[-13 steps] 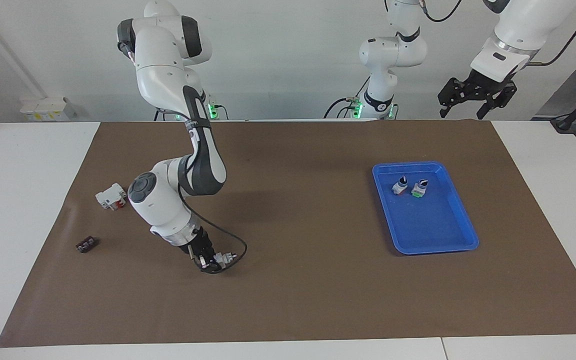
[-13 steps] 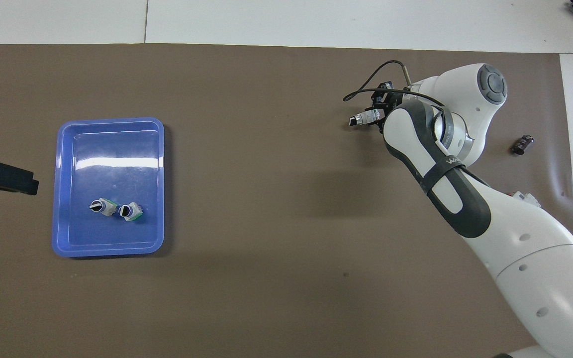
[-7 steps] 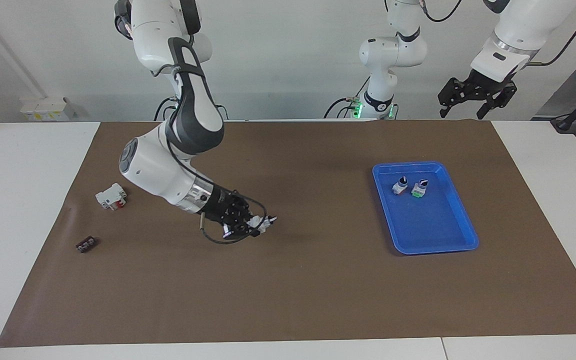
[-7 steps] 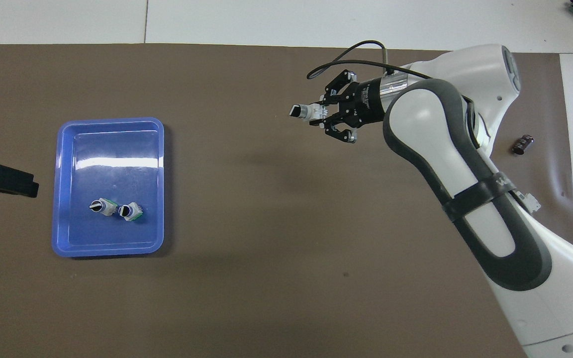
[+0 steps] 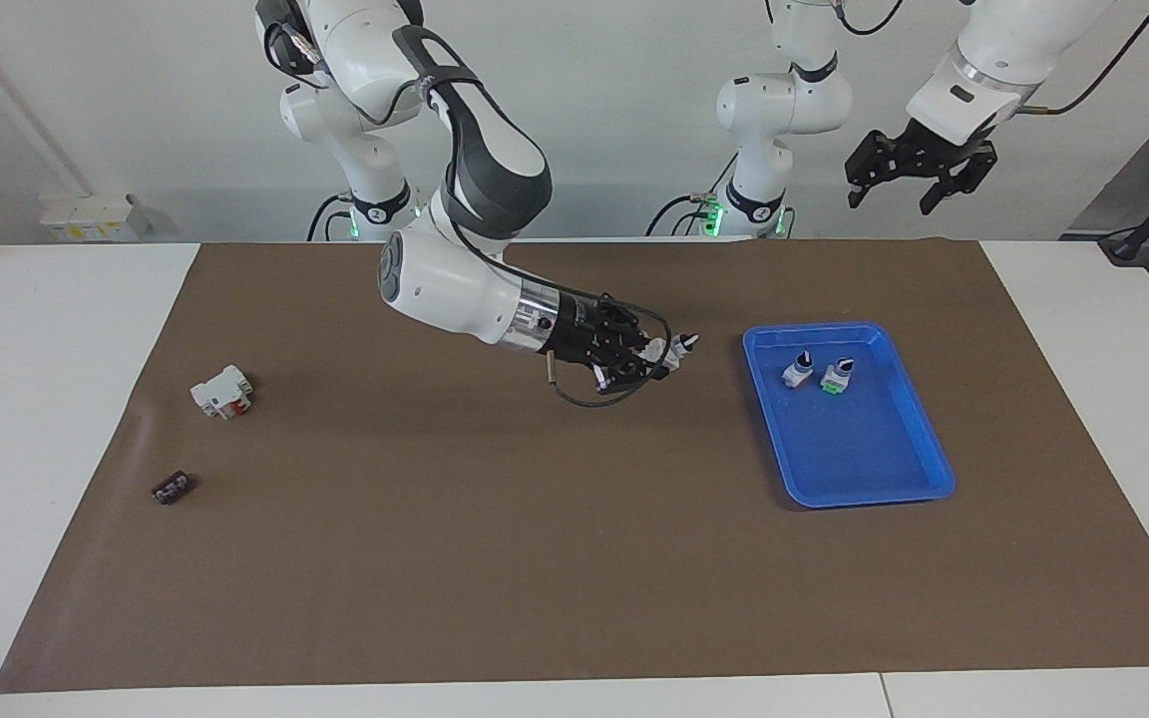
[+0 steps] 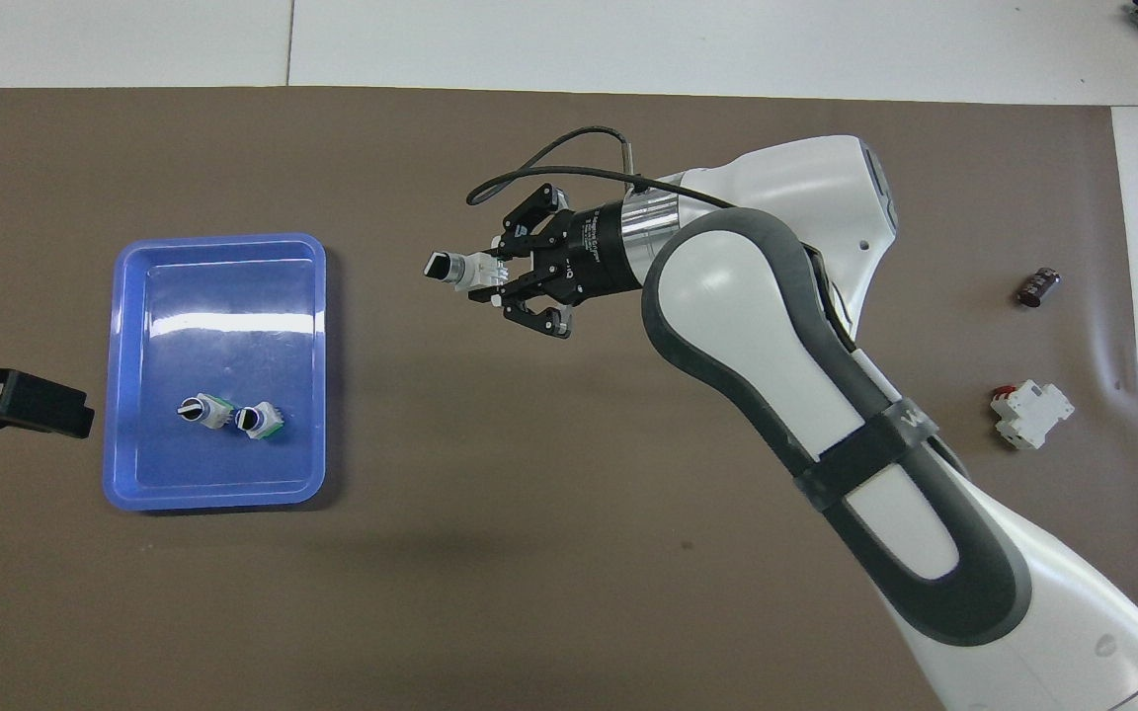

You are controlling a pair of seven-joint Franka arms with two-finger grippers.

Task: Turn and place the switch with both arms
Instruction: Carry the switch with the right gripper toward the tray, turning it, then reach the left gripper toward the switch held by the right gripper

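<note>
The right gripper (image 5: 656, 359) grasps the switch (image 5: 672, 352) in the air over bare brown mat (image 5: 535, 558), near the blue tray (image 5: 919, 419) holding two more switches. The left gripper (image 5: 919, 172) hangs spread open, empty, above the table's edge at the left arm's end. A white block (image 5: 221, 391) and small black part (image 5: 173, 488) lie well apart toward the right arm's end.

legible text: none | right arm (image 6: 826, 395): pale lettering on the dark grey band, only a "W"-like mark can be made out | right gripper (image 6: 490, 281): small white print on the black wrist body, too small to read | other surfaces: unmarked
</note>
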